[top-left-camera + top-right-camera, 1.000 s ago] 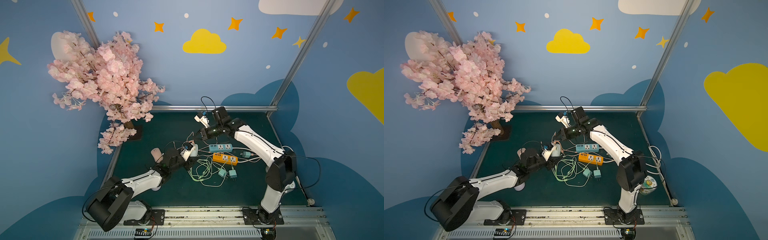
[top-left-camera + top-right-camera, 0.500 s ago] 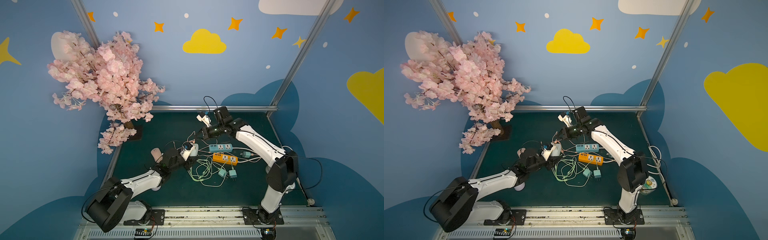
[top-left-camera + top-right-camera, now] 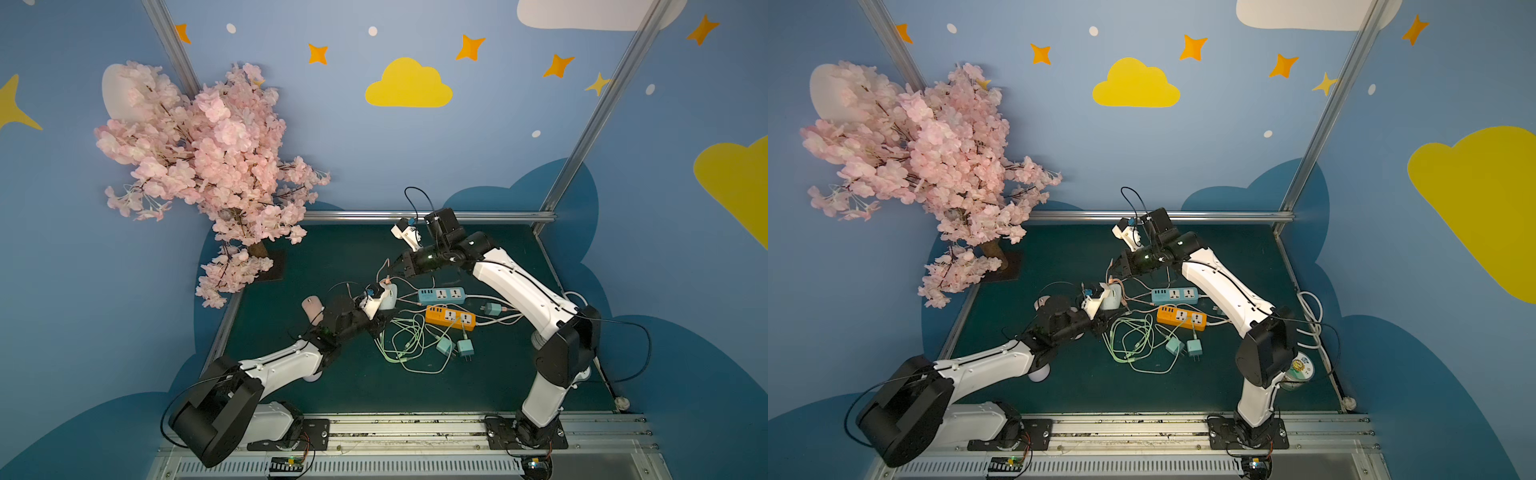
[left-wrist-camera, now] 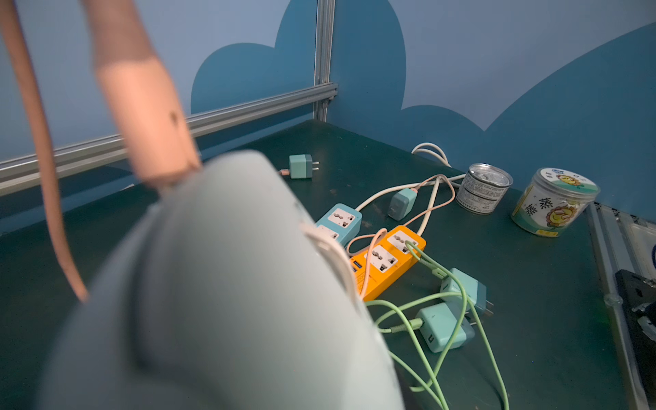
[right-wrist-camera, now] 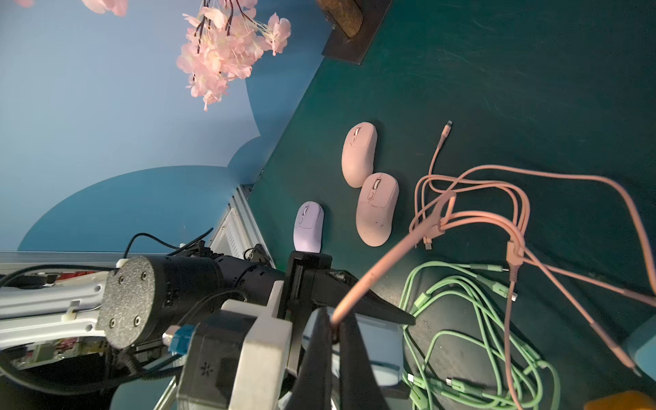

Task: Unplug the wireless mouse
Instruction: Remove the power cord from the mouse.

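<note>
1. Between the fingers of the left end effector [image 3: 384, 311], the wireless mouse [image 4: 230, 284] is sitting, gripped by its sides.
2. It is showing a smooth, rounded, pale blue-grey shell.
3. A pink connector [image 4: 142, 117] is sticking out of its front end, plugged in and trailing a pink cable [image 5: 383, 262].
4. Just beyond the mouse, the right end effector [image 5: 332, 319] is pinching that cable close to the connector, its black fingers pressing together on it.

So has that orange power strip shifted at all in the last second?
No. The orange power strip lies where it did before, just on the near side of the blue power strip, at the same angle to it.
</note>
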